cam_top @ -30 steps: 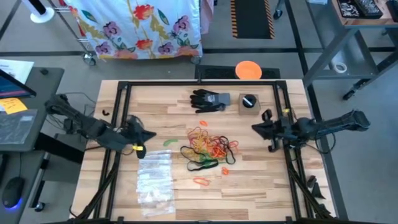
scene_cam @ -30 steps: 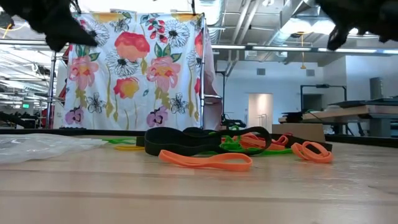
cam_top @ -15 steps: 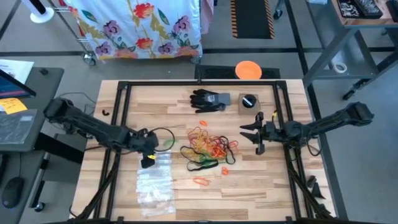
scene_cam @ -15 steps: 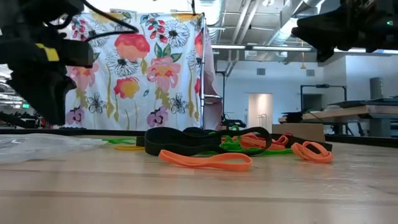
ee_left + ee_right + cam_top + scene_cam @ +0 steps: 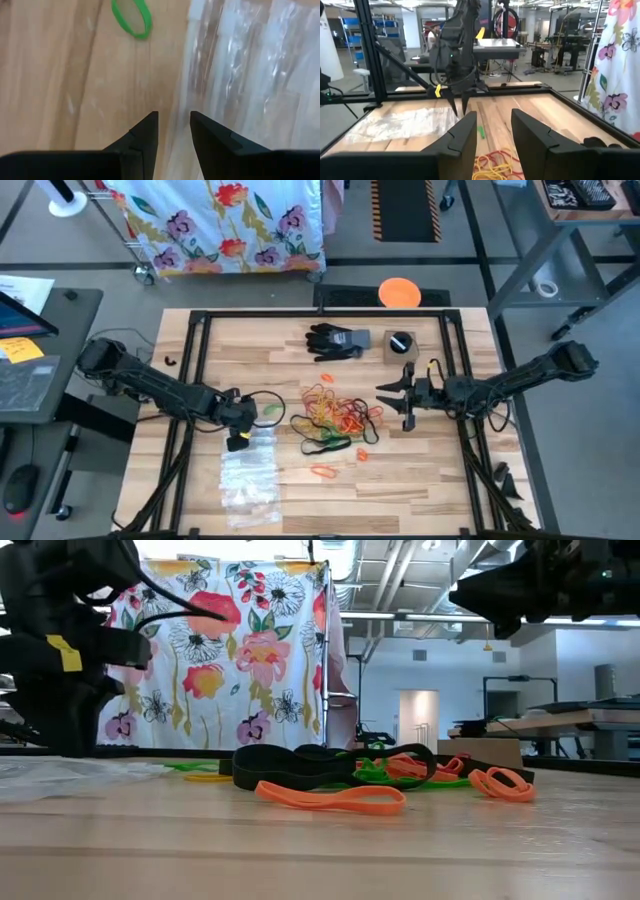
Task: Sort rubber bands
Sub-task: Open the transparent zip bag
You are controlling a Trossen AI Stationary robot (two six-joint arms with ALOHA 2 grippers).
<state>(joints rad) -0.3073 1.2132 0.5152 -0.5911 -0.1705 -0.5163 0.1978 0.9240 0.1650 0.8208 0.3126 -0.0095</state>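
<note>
Two grippers hanging parted and empty — left gripper [image 5: 243,411] at far edge of clear bags [image 5: 249,470], right gripper [image 5: 399,395] just right of rubber bands [image 5: 335,418] — piled mid-table; lone green band [image 5: 132,17] lying near bags.

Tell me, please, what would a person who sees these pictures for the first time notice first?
Probably the bright tangle of rubber bands in orange, yellow, green and black at the middle of the wooden table. The two dark arms reach toward it from both sides: the left tool hangs open at the edge of the clear plastic bags, the right tool open beside the pile. A black glove lies behind.
</note>
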